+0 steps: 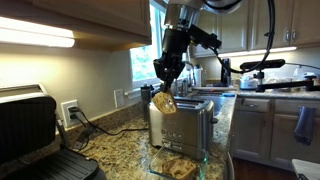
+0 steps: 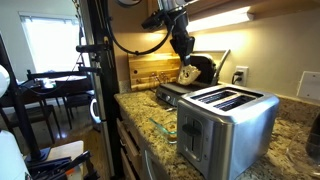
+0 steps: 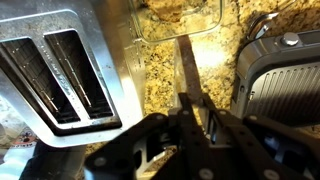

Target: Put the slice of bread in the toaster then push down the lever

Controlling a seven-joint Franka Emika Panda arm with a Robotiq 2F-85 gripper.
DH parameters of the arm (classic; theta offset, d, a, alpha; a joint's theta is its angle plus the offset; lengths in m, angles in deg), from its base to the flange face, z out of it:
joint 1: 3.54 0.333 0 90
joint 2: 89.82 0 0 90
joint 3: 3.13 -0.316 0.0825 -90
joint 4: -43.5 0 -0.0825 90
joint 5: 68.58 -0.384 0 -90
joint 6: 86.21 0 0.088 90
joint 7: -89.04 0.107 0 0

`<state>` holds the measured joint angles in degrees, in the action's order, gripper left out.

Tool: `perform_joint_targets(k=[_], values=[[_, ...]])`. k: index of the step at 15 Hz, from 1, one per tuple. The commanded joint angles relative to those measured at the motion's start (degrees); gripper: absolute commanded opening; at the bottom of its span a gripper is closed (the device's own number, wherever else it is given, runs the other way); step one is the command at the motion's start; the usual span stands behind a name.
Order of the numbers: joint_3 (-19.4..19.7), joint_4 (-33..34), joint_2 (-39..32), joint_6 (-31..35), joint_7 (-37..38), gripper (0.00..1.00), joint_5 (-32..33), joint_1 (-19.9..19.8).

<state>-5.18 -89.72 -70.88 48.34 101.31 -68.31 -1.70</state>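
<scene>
One toaster [image 2: 225, 125], one grill [image 1: 25, 125], one glass dish [image 3: 180, 36]

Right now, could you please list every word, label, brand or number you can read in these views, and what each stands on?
None can be read.
Any markings on the toaster and the grill press are too small or blurred to read.
The slice of bread and the wall outlet show no text.
</scene>
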Motion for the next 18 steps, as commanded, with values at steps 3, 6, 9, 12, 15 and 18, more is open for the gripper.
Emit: perform_joint_targets(k=[3, 6, 9, 12, 15, 18], values=[[0.3, -1.8, 2.4, 1.5, -0.5, 0.05, -1.1, -1.3], [0.4, -1.7, 2.5, 1.4, -0.2, 0.05, -1.1, -1.7], [0.6, -2.0, 3.2, 1.3, -0.3, 0.05, -1.3, -2.0], [0.9, -2.1, 3.9, 1.2, -0.4, 0.05, -1.4, -2.1], [1.4, -2.1, 4.5, 1.2, -0.5, 0.05, -1.7, -2.4], [1.7, -2.0, 4.8, 1.3, -0.4, 0.05, -2.0, -2.8]])
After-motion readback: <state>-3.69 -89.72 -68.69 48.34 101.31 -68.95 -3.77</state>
